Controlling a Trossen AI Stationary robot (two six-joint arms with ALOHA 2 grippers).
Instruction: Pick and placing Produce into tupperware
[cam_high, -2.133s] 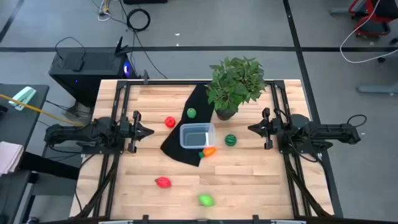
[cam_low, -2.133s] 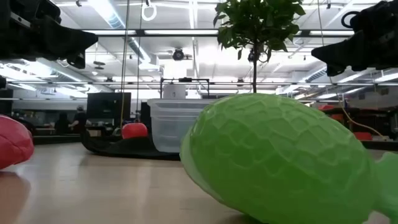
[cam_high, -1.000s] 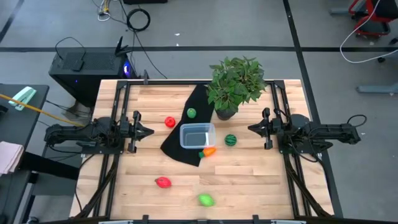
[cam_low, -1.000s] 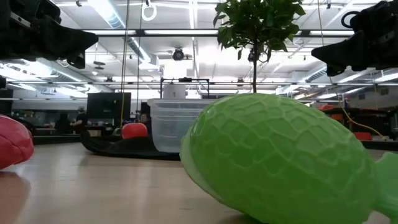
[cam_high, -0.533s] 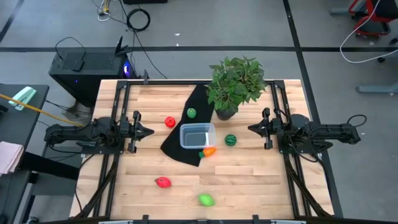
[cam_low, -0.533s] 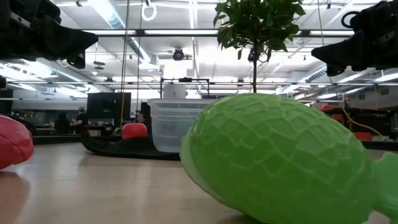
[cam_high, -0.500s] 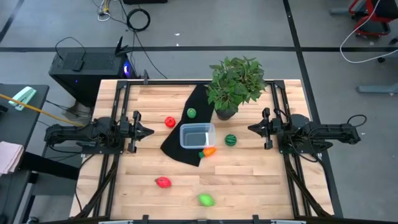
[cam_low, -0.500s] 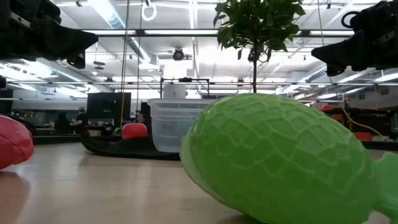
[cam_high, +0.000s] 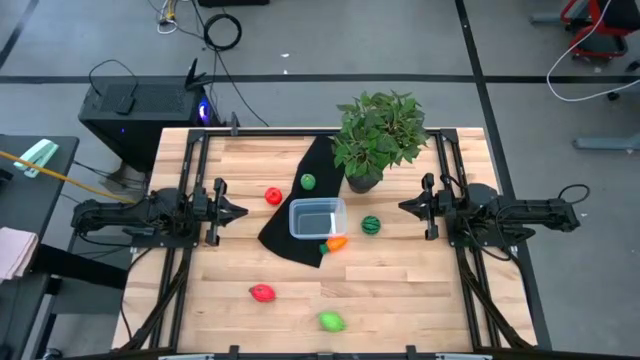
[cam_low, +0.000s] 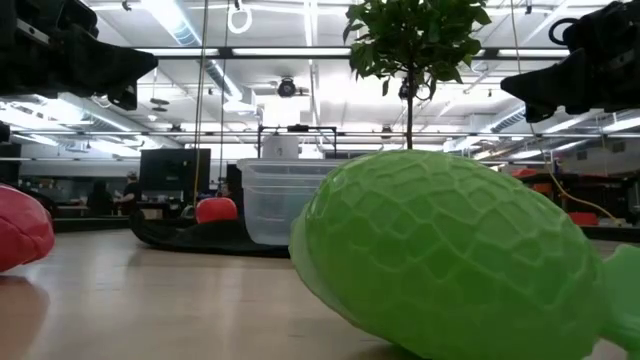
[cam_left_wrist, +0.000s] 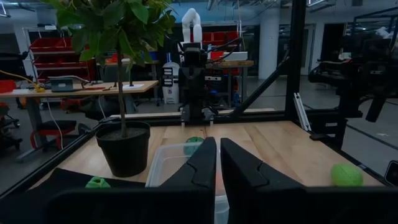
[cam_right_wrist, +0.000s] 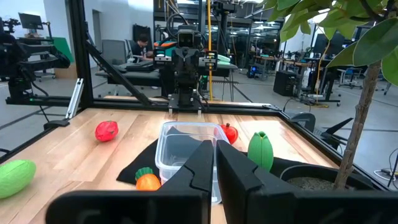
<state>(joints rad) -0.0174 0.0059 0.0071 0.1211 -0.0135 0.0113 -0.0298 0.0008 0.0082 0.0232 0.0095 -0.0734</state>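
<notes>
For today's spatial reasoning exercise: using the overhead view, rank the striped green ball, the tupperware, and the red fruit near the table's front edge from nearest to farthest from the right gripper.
1. Striped green ball: on bare wood, just inward of the right gripper.
2. Tupperware: mid-table, on the black cloth.
3. Red fruit: on the left arm's side, toward the table's front edge.

From overhead I get even, soft light on the counter (cam_high: 400, 290), with only faint shadows under the potted plant (cam_high: 378, 133). My low camera looks into bright ceiling strip lights (cam_low: 190, 30) that glare white, so both arms read as black silhouettes; the green fruit (cam_low: 440, 250) right at the lens is huge, and the far room goes soft. My left wrist picture is dim and bluish, its own fingers (cam_left_wrist: 199, 165) a dark blur. My right wrist picture is brighter, with nearby leaves (cam_right_wrist: 367, 37) out of focus.
</notes>
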